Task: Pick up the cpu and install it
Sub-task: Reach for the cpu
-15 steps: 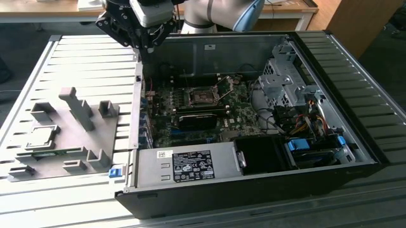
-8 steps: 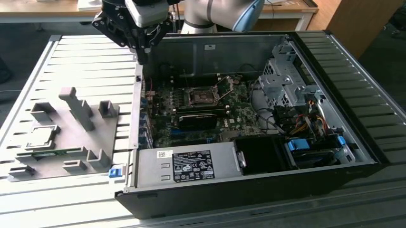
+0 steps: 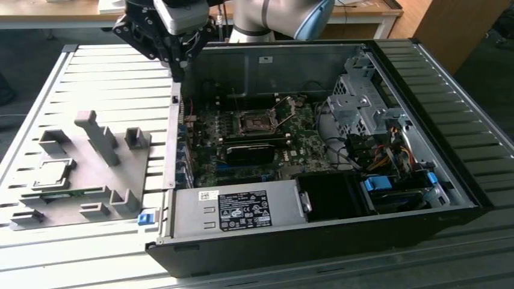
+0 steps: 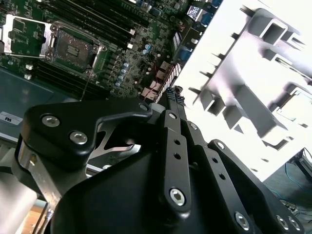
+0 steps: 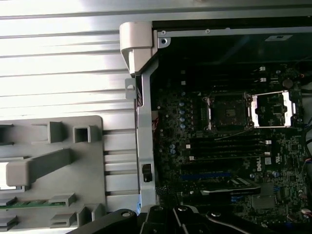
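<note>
Pincer closed over case edge, cpu well apart

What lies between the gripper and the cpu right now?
In the exterior view, bare table slats and the grey fixture's upright posts lie between the gripper, above the case wall, and the cpu on that fixture.

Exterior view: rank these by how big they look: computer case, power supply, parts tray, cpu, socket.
1. computer case
2. parts tray
3. power supply
4. cpu and socket look about alike, so they are not ranked.
</note>
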